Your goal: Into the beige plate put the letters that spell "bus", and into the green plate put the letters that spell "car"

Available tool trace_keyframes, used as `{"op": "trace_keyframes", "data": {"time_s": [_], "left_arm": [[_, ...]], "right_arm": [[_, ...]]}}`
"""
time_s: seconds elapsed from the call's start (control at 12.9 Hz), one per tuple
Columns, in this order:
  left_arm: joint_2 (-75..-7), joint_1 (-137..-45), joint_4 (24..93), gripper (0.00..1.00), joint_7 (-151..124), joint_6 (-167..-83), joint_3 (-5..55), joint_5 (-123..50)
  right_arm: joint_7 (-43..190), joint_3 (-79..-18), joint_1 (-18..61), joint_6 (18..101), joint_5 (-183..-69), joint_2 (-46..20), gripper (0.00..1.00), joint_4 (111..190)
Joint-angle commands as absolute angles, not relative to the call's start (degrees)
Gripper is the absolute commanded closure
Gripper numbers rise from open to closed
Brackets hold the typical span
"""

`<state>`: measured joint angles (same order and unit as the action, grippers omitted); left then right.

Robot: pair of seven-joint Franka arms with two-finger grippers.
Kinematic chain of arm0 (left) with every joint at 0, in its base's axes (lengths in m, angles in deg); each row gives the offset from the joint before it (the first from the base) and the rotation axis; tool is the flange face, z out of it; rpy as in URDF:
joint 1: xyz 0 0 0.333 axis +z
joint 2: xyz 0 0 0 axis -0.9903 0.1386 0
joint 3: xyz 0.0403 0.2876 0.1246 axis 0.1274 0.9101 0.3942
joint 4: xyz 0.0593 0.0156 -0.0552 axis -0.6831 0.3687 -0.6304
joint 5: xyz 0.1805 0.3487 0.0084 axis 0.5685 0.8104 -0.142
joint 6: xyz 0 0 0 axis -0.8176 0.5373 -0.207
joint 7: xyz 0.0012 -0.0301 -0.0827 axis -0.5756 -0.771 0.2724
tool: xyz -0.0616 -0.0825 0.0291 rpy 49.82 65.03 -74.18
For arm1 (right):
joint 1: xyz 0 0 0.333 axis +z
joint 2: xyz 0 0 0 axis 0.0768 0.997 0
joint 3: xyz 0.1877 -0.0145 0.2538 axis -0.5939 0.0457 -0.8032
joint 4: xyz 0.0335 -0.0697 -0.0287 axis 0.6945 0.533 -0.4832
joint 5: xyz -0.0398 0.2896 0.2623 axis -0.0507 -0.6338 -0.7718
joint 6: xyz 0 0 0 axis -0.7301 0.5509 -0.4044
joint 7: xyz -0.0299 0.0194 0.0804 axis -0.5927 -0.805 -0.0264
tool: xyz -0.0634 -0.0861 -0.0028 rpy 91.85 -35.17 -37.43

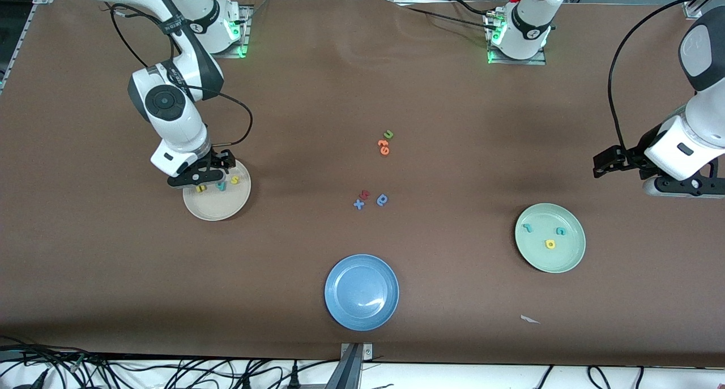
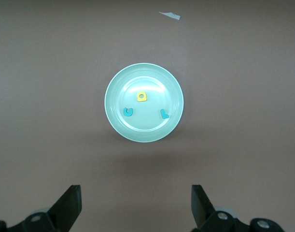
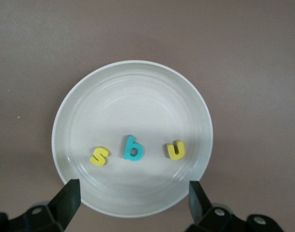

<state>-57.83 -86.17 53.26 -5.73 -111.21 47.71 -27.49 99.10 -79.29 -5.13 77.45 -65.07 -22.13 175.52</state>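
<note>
Both words sorted: "bus" letters (image 3: 133, 150) fill beige plate (image 3: 89, 96), "car" letters (image 2: 142, 104) green plate (image 2: 152, 133); right tool (image 3: 133, 200), left tool (image 2: 136, 205) wide, empty.

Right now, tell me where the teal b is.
The teal b lies in the beige plate, between the yellow s and yellow u, under the open right gripper.

The worktop (image 1: 453, 236) is showing a matt brown covering, cloth-like, with faint creases. The beige plate (image 3: 89, 96) is looking smooth and faintly glossy, with ringed ridges; the green plate (image 2: 118, 121) and the blue plate (image 1: 340, 310) are catching highlights (the blue one most). The letters that spell "bus" (image 3: 133, 149) are looking matt and foamy. The arm shells (image 1: 175, 123) are gleaming like white plastic.
</note>
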Motion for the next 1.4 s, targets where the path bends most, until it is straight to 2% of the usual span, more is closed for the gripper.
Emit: {"op": "trace_keyframes", "data": {"time_s": [0.0, 0.31, 0.54, 0.85, 1.08, 1.16, 1.32], "left_arm": [[-57.99, -85.55, 53.33, 0.00, -4.44, -110.83, 47.36, -27.58], [-57.99, -85.55, 53.33, 0.00, -4.44, -110.83, 47.36, -27.58], [-57.99, -85.55, 53.33, 0.00, -4.44, -110.83, 47.36, -27.58], [-57.99, -85.55, 53.33, 0.00, -4.44, -110.83, 47.36, -27.58], [-57.99, -85.55, 53.33, 0.00, -4.44, -110.83, 47.36, -27.58], [-57.99, -85.55, 53.33, 0.00, -4.44, -110.83, 47.36, -27.58], [-57.99, -85.55, 53.33, 0.00, -4.44, -110.83, 47.36, -27.58]], "right_arm": [[96.36, -80.41, -4.30, 64.64, -70.05, -24.34, 0.01, 167.30], [86.71, -79.44, -3.77, 46.71, -75.95, -25.40, 0.01, 153.68], [79.93, -73.83, -3.77, 36.23, -84.45, -26.62, 0.01, 145.93], [74.22, -61.72, 0.34, 31.46, -91.60, -28.47, 0.01, 142.05], [67.80, -51.79, 6.92, 31.37, -88.89, -28.83, 0.01, 138.98], [67.78, -49.84, 8.43, 31.29, -88.36, -28.83, 0.01, 138.10], [67.87, -49.82, 8.27, 30.50, -88.35, -28.65, 0.01, 137.65]]}}
